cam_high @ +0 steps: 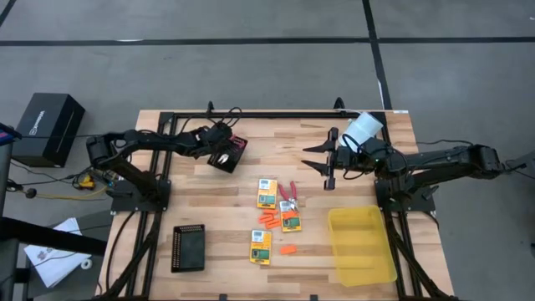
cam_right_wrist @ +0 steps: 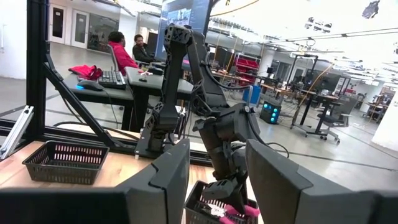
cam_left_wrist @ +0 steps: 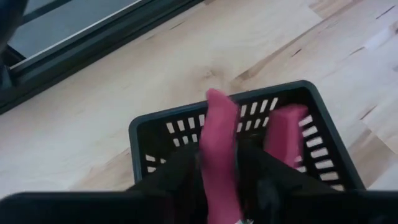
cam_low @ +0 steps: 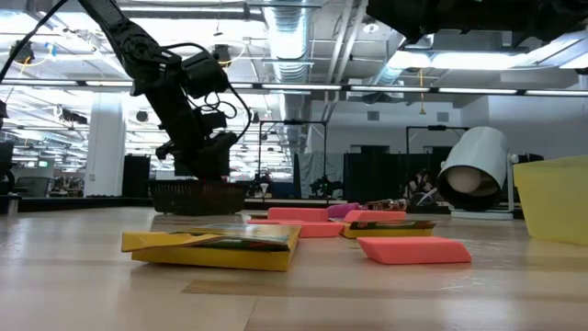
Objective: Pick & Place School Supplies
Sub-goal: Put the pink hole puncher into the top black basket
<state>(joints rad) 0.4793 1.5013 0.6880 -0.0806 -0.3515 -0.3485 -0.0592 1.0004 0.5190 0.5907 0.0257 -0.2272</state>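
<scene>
While the left gripper [cam_high: 224, 155] hangs over the black tray [cam_high: 236, 152] at eleven o'clock, pink-handled scissors [cam_left_wrist: 219, 149] sit between its fingers, grip uncertain. Remaining crayon boxes [cam_high: 267, 193] and scissors [cam_high: 288, 193] lie at table centre, toward seven o'clock of the open, empty right gripper [cam_high: 322, 159], the nearer arm.
</scene>
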